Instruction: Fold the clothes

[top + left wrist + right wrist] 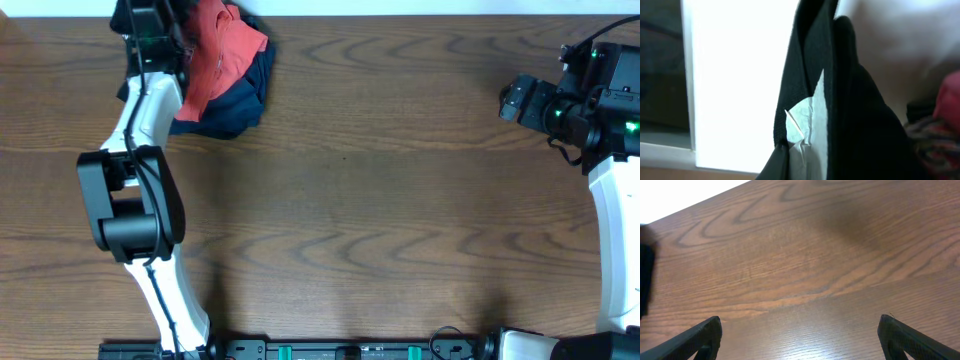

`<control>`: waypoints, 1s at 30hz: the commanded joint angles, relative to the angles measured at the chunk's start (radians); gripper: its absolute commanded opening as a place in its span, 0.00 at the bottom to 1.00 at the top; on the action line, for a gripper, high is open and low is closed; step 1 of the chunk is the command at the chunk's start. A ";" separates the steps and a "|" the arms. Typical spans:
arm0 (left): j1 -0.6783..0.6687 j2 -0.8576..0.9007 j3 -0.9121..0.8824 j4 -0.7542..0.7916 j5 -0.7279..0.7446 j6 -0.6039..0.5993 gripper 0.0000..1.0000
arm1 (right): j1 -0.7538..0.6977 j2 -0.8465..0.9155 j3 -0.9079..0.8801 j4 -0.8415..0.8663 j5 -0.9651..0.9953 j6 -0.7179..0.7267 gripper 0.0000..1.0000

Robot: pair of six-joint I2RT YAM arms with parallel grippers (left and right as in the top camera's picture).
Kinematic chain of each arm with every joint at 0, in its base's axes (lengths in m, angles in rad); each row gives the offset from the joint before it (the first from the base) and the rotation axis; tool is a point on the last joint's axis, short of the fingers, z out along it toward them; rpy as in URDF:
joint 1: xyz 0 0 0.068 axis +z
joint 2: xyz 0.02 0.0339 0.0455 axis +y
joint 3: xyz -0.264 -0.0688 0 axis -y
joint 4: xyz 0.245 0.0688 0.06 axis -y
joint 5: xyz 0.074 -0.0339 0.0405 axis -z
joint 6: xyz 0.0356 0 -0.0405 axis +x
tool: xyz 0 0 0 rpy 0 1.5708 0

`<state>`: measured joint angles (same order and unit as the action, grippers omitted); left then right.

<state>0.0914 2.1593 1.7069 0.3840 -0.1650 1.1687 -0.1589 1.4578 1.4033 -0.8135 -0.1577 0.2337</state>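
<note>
T-shirt [855,100] in black hangs clamped in the left claw [152,22] at the far-left corner of the desk [380,200]; the right claw [800,339], spread wide, hovers well apart near the right edge.

**Left arm reaching far with its gripper clamped; right arm held back, jaws wide.**

From where I stand, the left arm [150,110] comes up from its base on the near side and bends at a bulky black elbow [130,205]. Its white forearm runs away to the far left corner, where the left gripper [150,25] sits. Its jaws are closed, pinching the black T-shirt [860,110], whose fabric hangs right in front of the wrist camera and hides the fingers. The right arm [612,230] stands along the right side with its wrist turned inward, so the right gripper [512,100] points towards the middle. Its two dark fingers [700,337] are spread wide apart, angled downward and gripping nothing.
</note>
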 commanded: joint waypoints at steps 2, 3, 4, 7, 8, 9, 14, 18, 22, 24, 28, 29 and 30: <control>0.021 -0.027 0.055 -0.070 0.009 -0.009 0.06 | 0.003 0.001 0.003 0.010 -0.003 -0.014 0.97; 0.015 -0.027 0.055 -0.098 0.013 -0.030 0.06 | 0.003 0.001 0.003 0.010 -0.003 -0.014 0.97; 0.006 -0.026 0.055 -0.124 0.020 -0.041 0.06 | 0.003 0.001 0.003 0.011 -0.003 -0.014 0.97; -0.034 -0.024 0.055 -0.160 0.019 -0.114 0.06 | 0.003 0.001 0.003 0.013 -0.004 -0.014 0.96; -0.051 -0.024 0.055 -0.174 0.017 -0.139 0.06 | 0.003 0.001 0.003 0.014 -0.004 -0.014 0.96; -0.071 -0.024 0.055 -0.190 0.014 -0.163 0.06 | 0.003 0.001 0.003 0.014 -0.004 -0.014 0.96; -0.176 -0.024 0.055 -0.343 -0.037 -0.283 0.06 | 0.003 0.001 0.003 0.010 -0.004 -0.014 0.96; -0.229 -0.024 0.055 -0.479 -0.111 -0.416 0.06 | 0.003 0.001 0.003 0.010 -0.004 -0.023 0.96; -0.237 -0.024 0.055 -0.571 -0.117 -0.602 0.22 | 0.003 0.001 0.003 0.009 -0.003 -0.030 0.96; -0.234 -0.024 0.054 -0.587 -0.117 -0.663 0.35 | 0.003 0.001 0.003 0.009 -0.004 -0.030 0.96; -0.238 -0.031 0.054 -0.588 -0.116 -0.677 0.70 | 0.003 0.001 0.003 0.009 -0.004 -0.030 0.97; -0.243 -0.037 0.054 -0.586 -0.116 -0.677 0.74 | 0.003 0.001 0.003 0.009 -0.004 -0.030 0.97; -0.252 -0.047 0.054 -0.584 -0.116 -0.677 0.77 | 0.003 0.001 0.003 0.009 -0.004 -0.030 0.97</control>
<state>-0.1474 2.1582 1.7367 -0.1978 -0.2691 0.5571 -0.1589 1.4582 1.4033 -0.8036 -0.1577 0.2218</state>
